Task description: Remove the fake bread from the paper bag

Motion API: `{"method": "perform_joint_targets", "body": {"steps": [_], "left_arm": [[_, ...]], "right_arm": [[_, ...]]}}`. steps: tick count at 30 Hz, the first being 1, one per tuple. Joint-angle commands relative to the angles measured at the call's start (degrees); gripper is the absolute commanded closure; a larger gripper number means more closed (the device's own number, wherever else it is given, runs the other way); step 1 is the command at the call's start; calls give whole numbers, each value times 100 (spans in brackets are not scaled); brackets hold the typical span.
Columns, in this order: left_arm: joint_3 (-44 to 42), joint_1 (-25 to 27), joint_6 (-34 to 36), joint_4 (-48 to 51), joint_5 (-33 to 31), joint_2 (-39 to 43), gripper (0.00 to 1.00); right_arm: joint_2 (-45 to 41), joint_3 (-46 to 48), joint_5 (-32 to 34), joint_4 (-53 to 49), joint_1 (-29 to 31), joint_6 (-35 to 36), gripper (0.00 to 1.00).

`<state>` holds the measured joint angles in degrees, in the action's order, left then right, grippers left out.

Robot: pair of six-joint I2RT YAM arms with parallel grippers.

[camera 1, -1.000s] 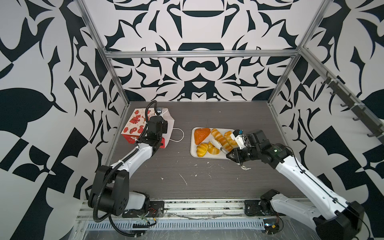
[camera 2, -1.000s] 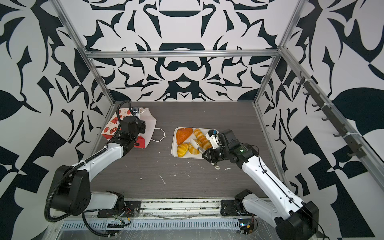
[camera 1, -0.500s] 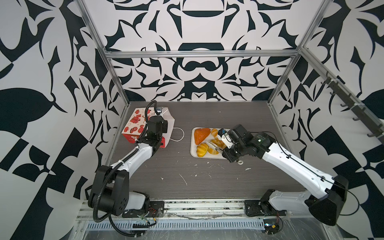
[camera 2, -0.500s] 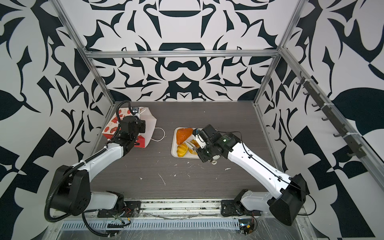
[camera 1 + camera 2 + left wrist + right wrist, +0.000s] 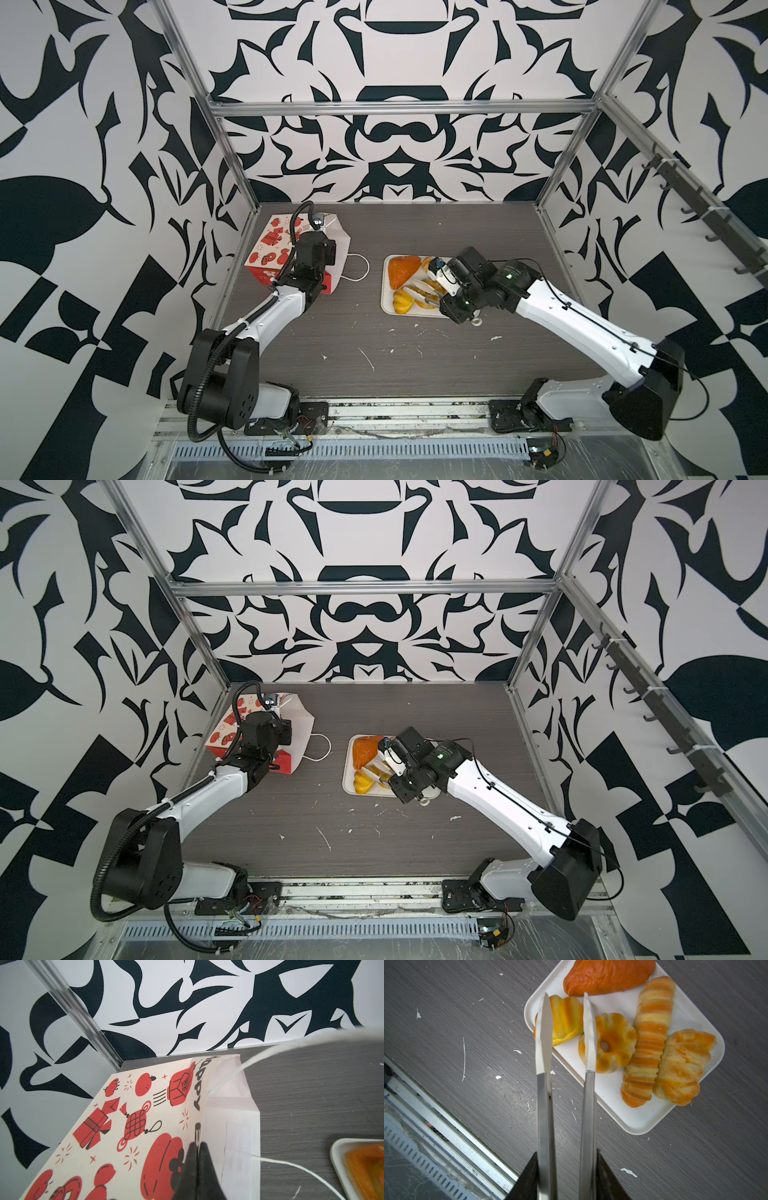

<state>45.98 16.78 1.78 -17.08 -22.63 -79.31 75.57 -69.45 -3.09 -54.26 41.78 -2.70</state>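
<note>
Left end effector (image 5: 197,1148) is pressed together, pinching the rim of the paper bag (image 5: 124,1126). Right end effector (image 5: 566,1155) grips metal tongs (image 5: 544,1105) — arms spread — with tips over the fake bread (image 5: 648,1043), which lies on the white tray (image 5: 633,1122) just ahead of it.

The paper bag (image 5: 224,737) lies on its side in the rear left corner of the dark surface (image 5: 374,845). Its white-lined mouth faces the middle, and a cord handle (image 5: 322,750) is looped on the surface. The left end effector (image 5: 266,733) sits over the bag, its jaws hidden under its own body. Well apart to the right, a white tray (image 5: 346,771) holds the fake bread (image 5: 360,759). A brown-orange triangle (image 5: 368,748) and a yellow striped roll (image 5: 362,782) show clearly. The right end effector (image 5: 397,771) hangs over the tray, carrying pale tongs (image 5: 379,770) whose blades point toward the roll. Whether they touch it cannot be told.
</note>
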Motion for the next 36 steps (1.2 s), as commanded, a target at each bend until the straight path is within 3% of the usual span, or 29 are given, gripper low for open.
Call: {"method": "perform_joint_targets", "body": {"steps": [1,21,36], "left_arm": [[-123,-22,-133,-247,74,-41,100],[-194,-16,-132,-375,99,-155,100],[-185,-17,-178,-398,151,-173,100]], "right_arm": [[-10,-301,-51,3,33,110,57],[506,-528,-99,-151,76,207,48],[805,-561,-229,-366,110,330,47]]}}
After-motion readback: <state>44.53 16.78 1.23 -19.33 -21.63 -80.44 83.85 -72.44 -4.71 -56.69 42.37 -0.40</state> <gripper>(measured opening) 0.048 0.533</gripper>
